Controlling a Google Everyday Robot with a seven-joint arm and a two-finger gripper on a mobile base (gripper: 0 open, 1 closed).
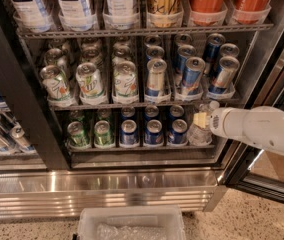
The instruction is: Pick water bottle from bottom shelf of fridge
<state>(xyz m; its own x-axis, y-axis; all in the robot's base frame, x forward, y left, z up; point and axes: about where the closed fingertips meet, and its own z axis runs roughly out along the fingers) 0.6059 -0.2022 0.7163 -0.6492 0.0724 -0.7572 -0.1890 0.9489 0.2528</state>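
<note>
Water bottle (pixel 199 133): pick pending. Fridge (pixel 19 89), bottom shelf (pixel 142 149): green cans (pixel 77 133) left, blue cans (pixel 153 131) middle, bottle at right end. My gripper (pixel 203 120): against its shoulder; hold, cannot tell. Best: grip the ribs squarely, draw straight out.

One pincer (pixel 202 120) at the bottom shelf (pixel 142 148)

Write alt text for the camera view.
The white arm's gripper, coming from the right, is at the small clear ribbed plastic water bottle at the right end of the dark wire bottom shelf of the black-framed fridge, beside blue cans.
</note>
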